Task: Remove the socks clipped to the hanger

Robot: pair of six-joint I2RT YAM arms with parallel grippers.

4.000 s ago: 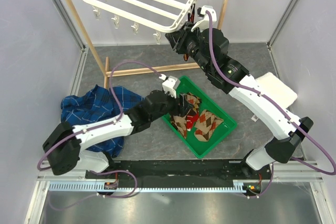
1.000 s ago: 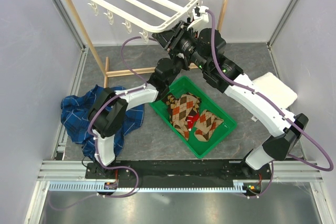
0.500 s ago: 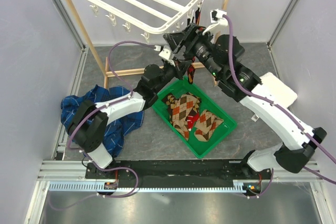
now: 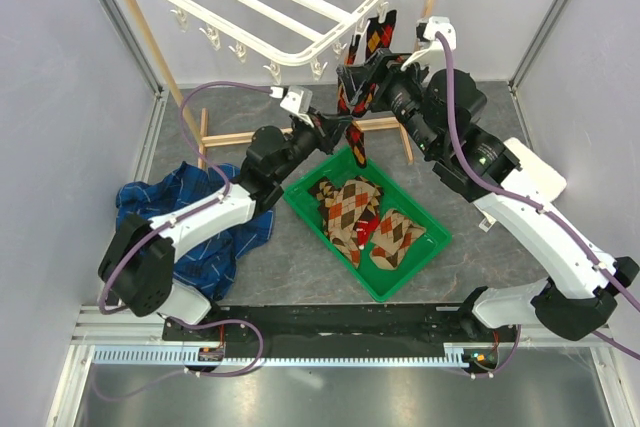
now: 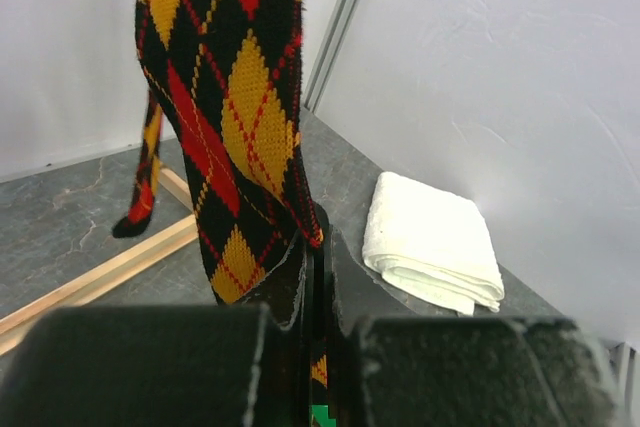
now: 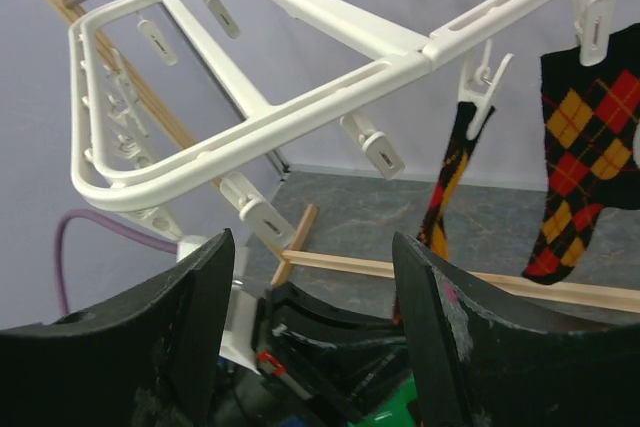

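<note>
The white hanger hangs from the wooden rack, and its frame and clips fill the right wrist view. Two black-red-yellow argyle socks are clipped at its right end, one hanging free, the other stretched downward. My left gripper is shut on the lower part of that second sock, which runs up from between the jaws. My right gripper stands open just below the hanger, with nothing between its fingers.
A green tray under the hanger holds brown-and-tan argyle socks and a red one. A blue plaid cloth lies at the left. A white folded cloth sits at the right. A wooden rack bar lies across the floor.
My right gripper has pulled back to the right from the hanger and its jaws have spread. My left gripper has moved up and closed on the sock.
</note>
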